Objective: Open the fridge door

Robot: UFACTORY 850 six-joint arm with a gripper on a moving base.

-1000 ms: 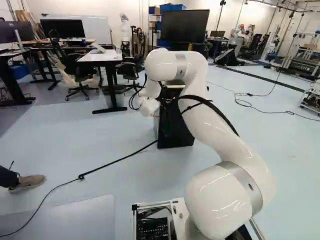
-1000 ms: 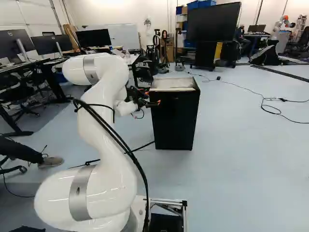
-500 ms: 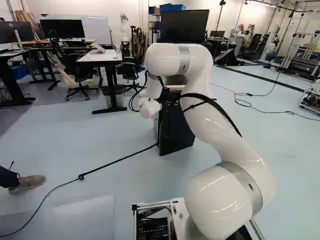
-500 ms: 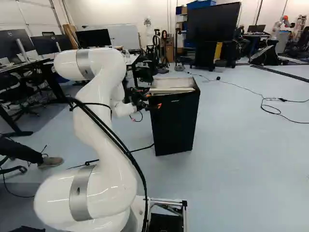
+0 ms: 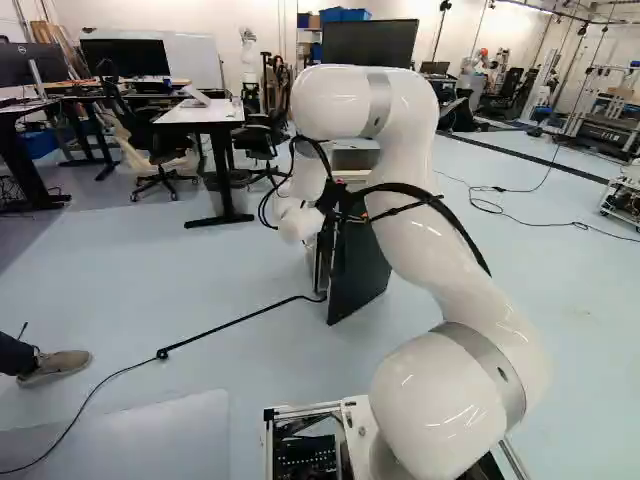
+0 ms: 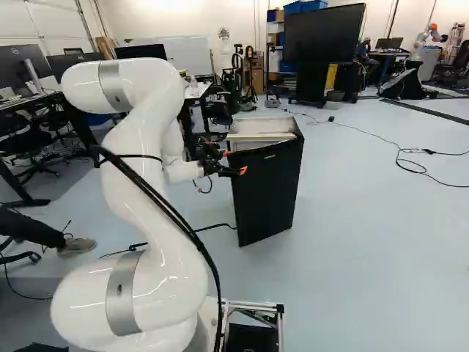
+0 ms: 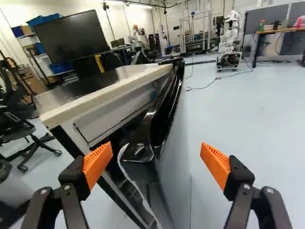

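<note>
The opening is begun but not finished: the black door [image 6: 267,192] of the fridge [image 6: 261,127] stands ajar, its free edge [image 7: 138,152] apart from the cabinet while the hinge side, at the far end, meets it. I judge this an early part of the swing, with most of the way left to go before anyone could reach inside easily. The fridge stands upright on the floor [image 6: 366,220], ahead of the arm [image 6: 139,147] and well short of the floor's far edge.

The end effector [image 7: 156,147] is spread, its orange pads [image 7: 215,164] one on each side of that free edge, pinching nothing; the inner one is just beside the door, and I can't tell if it touches. It looks well placed to push the door wider from within.

Much is hard to make out. The arm covers part of the fridge and end effector in the left base view, the inside is mostly dark or hidden by the door, and I can't tell whether the black cord [image 5: 235,320] touches the door's foot
</note>
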